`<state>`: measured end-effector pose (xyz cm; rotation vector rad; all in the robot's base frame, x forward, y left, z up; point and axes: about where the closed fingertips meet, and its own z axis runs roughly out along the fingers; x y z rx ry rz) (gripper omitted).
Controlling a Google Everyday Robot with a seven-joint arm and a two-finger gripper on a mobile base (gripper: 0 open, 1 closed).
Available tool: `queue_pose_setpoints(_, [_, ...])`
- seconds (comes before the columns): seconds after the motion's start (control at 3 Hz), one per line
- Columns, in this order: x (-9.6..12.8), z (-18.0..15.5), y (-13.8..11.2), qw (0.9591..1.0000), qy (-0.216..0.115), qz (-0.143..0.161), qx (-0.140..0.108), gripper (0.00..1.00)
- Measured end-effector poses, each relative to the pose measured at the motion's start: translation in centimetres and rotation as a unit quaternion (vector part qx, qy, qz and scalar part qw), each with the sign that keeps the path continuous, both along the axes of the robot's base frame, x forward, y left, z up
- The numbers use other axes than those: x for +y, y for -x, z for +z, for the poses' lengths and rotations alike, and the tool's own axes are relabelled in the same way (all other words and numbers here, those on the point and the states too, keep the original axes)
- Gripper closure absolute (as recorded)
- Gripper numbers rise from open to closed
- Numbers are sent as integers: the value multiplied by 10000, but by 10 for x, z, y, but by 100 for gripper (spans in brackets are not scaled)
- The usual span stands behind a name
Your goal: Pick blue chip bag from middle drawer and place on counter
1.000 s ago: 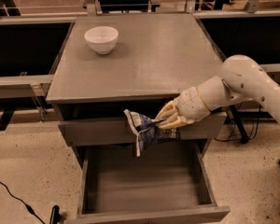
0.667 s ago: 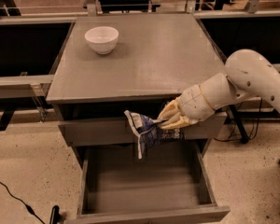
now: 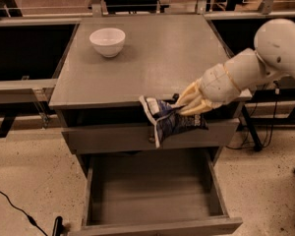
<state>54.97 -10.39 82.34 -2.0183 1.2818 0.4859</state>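
Gripper (image 3: pixel 183 105) clamping bag (image 3: pixel 171 121), holding it at counter (image 3: pixel 152 58) front edge; drawer (image 3: pixel 152 193) hanging open below counter; bowl (image 3: pixel 107 41) sitting on counter.

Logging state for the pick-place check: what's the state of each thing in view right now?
gripper: shut on the blue chip bag, at the counter's front edge.
blue chip bag: held in the air, hanging before the top drawer front, not on the counter.
middle drawer: pulled open, floor bare.
top drawer: closed.
white bowl: upright, back left on the counter.
counter: bears the bowl.
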Motion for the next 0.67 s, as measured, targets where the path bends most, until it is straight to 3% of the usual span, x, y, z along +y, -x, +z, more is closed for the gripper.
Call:
queue_pose_setpoints(0.33, [-13,50,-32,9989,129,-132,-427,100])
queue_pose_setpoints(0.67, [-23,93,-66,9953,255,-377,-853,100])
